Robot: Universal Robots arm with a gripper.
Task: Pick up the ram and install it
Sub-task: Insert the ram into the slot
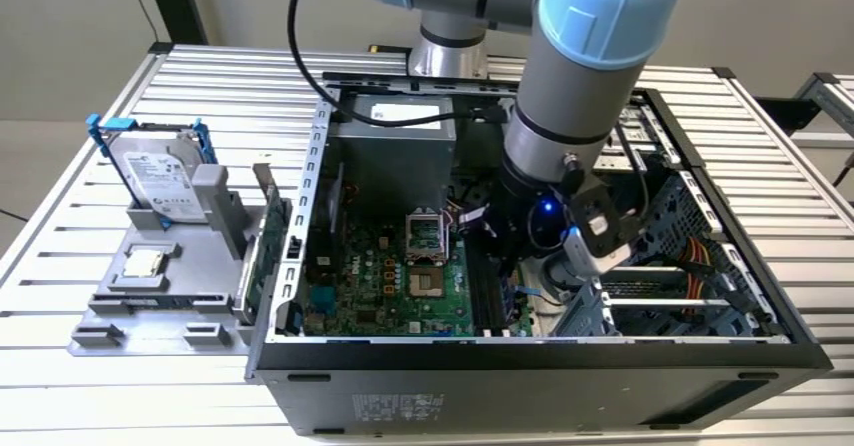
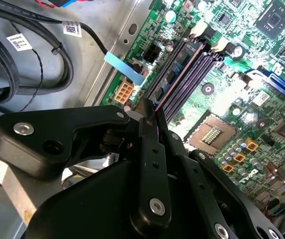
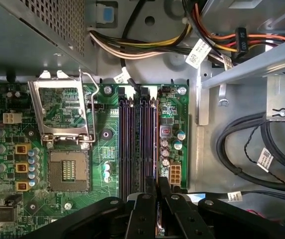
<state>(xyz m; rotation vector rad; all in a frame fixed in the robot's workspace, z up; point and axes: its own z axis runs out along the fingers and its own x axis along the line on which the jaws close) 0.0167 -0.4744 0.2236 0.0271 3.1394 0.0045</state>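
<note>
Gripper [image 3: 157,186] fingers nearly closed, pinching the ram [image 2: 179,69] edge-on at its near end, down over the memory slots [image 3: 138,144]. Ram's long axis runs parallel to the slots, pointing away from the fingers toward the slot latches; stands on its edge. CPU socket [image 3: 68,170] sits beside the slots on the motherboard [image 1: 387,281]. Outside the case [image 1: 534,366], the hard drive [image 1: 158,176] stands upright in the holder.
</note>
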